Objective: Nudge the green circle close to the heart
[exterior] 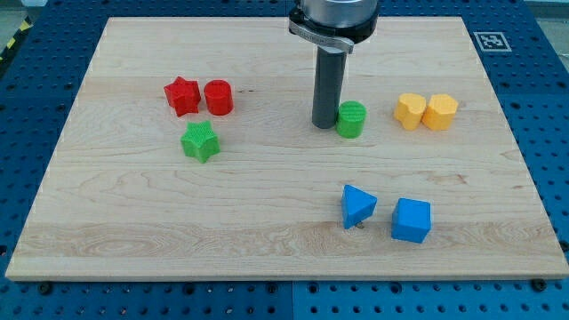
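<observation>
- Desk (267, 227): pale wood, visible grain.
- Tool: dark rod, no jaws, grasping nothing; my tip (325, 125) touches the green circle's (351, 119) left side.
- Yellow heart (410, 111): right of the circle, apart, touching a yellow hexagon (440, 112).

Upright dark rod descending from the view's top, my tip (325, 125) on the board

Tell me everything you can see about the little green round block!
The green circle is a short, bright green cylinder with a flat round top, and it looks like ridged plastic. It stands upright on the wooden board, a bit right of the middle. My tip sits right against its left side. The yellow heart waits off to its right, not touching.
</observation>
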### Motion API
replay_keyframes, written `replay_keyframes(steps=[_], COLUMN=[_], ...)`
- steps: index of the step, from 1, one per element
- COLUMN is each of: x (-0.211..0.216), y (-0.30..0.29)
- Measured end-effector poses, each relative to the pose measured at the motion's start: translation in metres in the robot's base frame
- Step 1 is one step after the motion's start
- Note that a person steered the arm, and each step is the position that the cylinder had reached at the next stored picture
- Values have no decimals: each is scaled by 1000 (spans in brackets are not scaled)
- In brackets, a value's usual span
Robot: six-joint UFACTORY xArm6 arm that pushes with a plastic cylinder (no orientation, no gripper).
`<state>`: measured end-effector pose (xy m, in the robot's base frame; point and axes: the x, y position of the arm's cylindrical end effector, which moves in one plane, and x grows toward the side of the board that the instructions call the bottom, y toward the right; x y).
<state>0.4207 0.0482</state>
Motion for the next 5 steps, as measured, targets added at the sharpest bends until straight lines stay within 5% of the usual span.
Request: replay_keyframes(steps=[2, 5], x=[-9, 39], y=[10, 55])
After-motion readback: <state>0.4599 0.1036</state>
